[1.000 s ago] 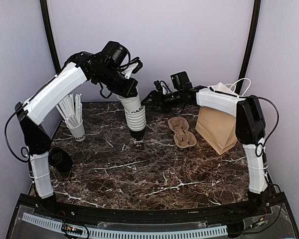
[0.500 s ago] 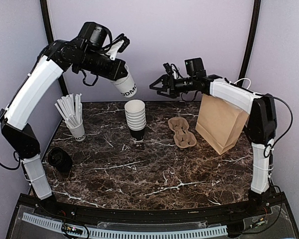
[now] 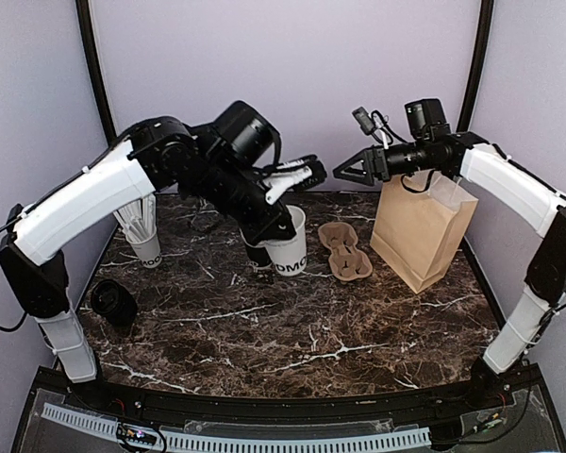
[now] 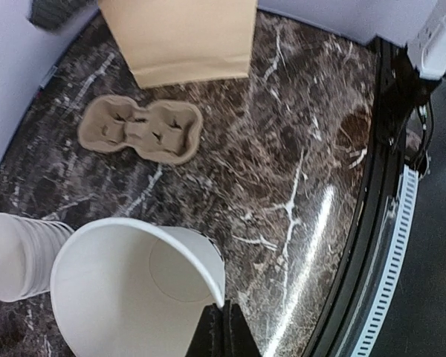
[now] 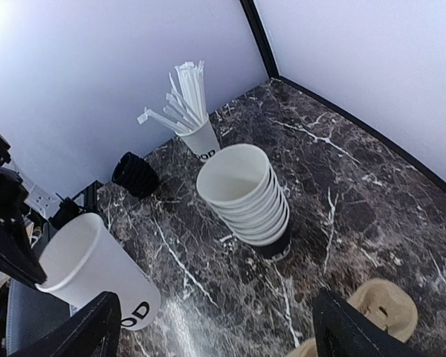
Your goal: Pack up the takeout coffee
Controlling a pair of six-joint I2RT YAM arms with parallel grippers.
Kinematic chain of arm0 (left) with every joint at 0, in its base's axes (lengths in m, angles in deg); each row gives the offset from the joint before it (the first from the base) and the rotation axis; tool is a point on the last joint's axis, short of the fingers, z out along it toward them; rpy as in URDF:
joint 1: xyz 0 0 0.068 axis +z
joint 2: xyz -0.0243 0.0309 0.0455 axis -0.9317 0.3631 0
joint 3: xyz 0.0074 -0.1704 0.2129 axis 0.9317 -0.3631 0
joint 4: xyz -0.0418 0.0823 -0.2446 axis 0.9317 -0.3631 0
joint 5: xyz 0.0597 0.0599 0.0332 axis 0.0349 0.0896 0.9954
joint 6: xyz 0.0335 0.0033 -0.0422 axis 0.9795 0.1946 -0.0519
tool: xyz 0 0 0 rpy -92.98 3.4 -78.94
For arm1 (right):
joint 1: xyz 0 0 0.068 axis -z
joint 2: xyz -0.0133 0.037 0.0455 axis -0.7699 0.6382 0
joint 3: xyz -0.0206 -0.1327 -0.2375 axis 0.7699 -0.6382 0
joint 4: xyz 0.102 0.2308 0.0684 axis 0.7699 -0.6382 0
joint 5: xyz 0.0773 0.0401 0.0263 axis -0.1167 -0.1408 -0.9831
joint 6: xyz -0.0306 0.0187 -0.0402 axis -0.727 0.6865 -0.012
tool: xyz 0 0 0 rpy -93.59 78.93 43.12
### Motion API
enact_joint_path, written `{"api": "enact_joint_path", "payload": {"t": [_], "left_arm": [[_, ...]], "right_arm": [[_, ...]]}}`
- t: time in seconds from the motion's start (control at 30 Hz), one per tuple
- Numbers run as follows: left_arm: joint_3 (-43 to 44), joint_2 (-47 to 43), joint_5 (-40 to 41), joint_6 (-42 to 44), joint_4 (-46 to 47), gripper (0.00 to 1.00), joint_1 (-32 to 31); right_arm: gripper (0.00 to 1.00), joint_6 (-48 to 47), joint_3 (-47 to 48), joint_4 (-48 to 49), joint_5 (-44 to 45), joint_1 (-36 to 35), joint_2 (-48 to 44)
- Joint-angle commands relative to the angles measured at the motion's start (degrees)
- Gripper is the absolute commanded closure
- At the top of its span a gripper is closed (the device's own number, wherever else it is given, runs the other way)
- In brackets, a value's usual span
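No capped takeout coffee is in view. My left gripper [image 3: 279,223] [image 4: 223,320] is shut on the rim of a lidless white paper cup [image 3: 289,251] [image 4: 126,290] [image 5: 97,271]. The cup is tilted, well above the table, just right of the stack of lidless cups [image 5: 245,190] [image 4: 18,253]. My right gripper [image 3: 344,173] [image 5: 219,335] hangs open and empty in the air at the back, above the cardboard cup carrier [image 3: 345,251] [image 4: 141,130] and left of the brown paper bag [image 3: 417,231] [image 4: 178,37].
A white cup of white sticks [image 3: 143,231] [image 5: 193,126] stands at the back left. A pile of black lids [image 3: 113,302] [image 5: 137,175] sits near the table's left edge. The stack of cups rests on a black base [image 5: 276,245].
My left arm swung the single cup from high over the stack to the right of the stack. My right arm lifted and drew back to the right, toward the bag.
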Motion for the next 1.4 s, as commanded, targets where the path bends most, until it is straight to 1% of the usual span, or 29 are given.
{"api": "enact_joint_path", "payload": {"t": [0.0, 0.1, 0.2, 0.33, 0.47, 0.53, 0.57, 0.6, 0.63, 0.67, 0.7, 0.77, 0.83, 0.93, 0.97, 1.03, 1.13, 1.17, 1.2, 1.23, 1.27, 1.3, 1.33, 1.37], "left_arm": [[-4.0, 2.3, 0.8, 1.4, -3.0, 1.00, -3.8], [-6.3, 4.4, 1.0, 1.1, -1.2, 1.00, -5.9], [-8.9, 6.0, 1.8, 0.7, 1.8, 1.00, -7.2], [-10.8, 7.4, 1.5, 0.0, 4.1, 1.00, -8.5], [-12.5, 8.3, 1.3, -0.2, 5.7, 1.00, -8.8], [-13.5, 8.8, 1.9, -0.2, 6.6, 0.90, -8.8], [-13.4, 9.0, 2.0, -0.3, 6.6, 0.83, -8.8], [-13.2, 9.5, 2.0, -0.3, 6.3, 0.80, -8.8], [-12.3, 9.7, 2.1, -0.4, 5.7, 0.71, -8.8], [-11.8, 10.1, 3.6, -0.6, 5.3, 0.66, -8.8], [-10.4, 10.3, 4.0, -0.8, 4.3, 0.58, -8.8], [-8.2, 9.8, 5.3, -1.3, 2.8, 0.53, -8.8], [-7.0, 8.5, 6.6, -1.7, 3.0, 0.50, -8.8], [-5.7, 6.2, 11.1, -3.3, 4.1, 0.46, -8.5], [-5.2, 5.3, 12.9, -4.3, 4.5, 0.43, -8.0], [-3.2, 4.8, 13.1, -6.4, 4.3, 0.42, -6.4], [-0.5, 4.4, 14.3, -11.1, 3.4, 0.41, -3.8], [-0.2, 4.3, 16.3, -12.4, 2.6, 0.41, -2.0], [0.5, 4.3, 17.7, -15.8, 1.4, 0.40, -0.8], [0.8, 4.1, 19.6, -17.6, 0.9, 0.40, 1.9], [0.7, 3.6, 20.0, -20.9, 0.2, 0.40, 3.4], [0.5, 3.3, 19.6, -22.2, 0.2, 0.40, 6.6], [0.0, 2.8, 19.3, -24.7, 0.5, 0.40, 8.1], [-0.2, 2.7, 18.5, -25.6, 0.9, 0.40, 10.9]], "right_arm": [[0.09, -13.4, -7.2, -8.0, -1.6, 3.5, -9.1], [0.09, -16.6, -12.7, -9.2, 0.7, 4.4, -14.0], [0.09, -17.7, -17.4, -9.4, 1.8, 4.6, -17.8], [0.09, -18.0, -21.5, -7.9, 2.2, 4.6, -21.5], [0.09, -18.2, -23.6, -7.2, 3.4, 4.6, -23.0], [0.09, -17.4, -23.9, -6.6, 3.5, 4.6, -23.3], [0.09, -17.1, -24.1, -6.2, 3.3, 4.6, -23.3], [0.09, -16.7, -24.0, -6.0, 3.2, 4.6, -23.3], [0.09, -16.5, -24.0, -6.0, 3.1, 4.6, -23.3], [0.09, -16.3, -23.9, -6.0, 3.0, 4.6, -23.4], [0.09, -16.3, -23.8, -6.2, 3.0, 4.6, -23.5], [0.09, -16.3, -23.5, -6.8, 2.6, 4.6, -23.8], [0.09, -16.3, -23.3, -7.2, 2.1, 4.6, -23.9], [0.09, -16.1, -23.0, -7.6, 1.7, 4.6, -24.2], [0.09, -16.1, -22.9, -7.6, 1.8, 4.6, -24.2], [0.09, -16.1, -22.8, -7.6, 1.9, 4.6, -24.2], [0.10, -17.2, -23.1, -7.8, 2.3, 4.6, -24.1], [0.10, -17.8, -23.6, -7.9, 2.7, 4.5, -24.1], [0.11, -18.4, -24.1, -7.9, 3.3, 4.3, -24.1], [0.11, -19.2, -24.7, -8.2, 4.3, 3.8, -24.1], [0.11, -20.3, -25.2, -8.7, 5.8, 2.6, -24.0], [0.12, -21.5, -25.4, -9.4, 8.0, 1.0, -23.8], [0.13, -23.1, -25.7, -10.6, 10.3, -1.3, -23.6], [0.13, -25.0, -25.9, -11.5, 13.1, -3.9, -23.6]]}}
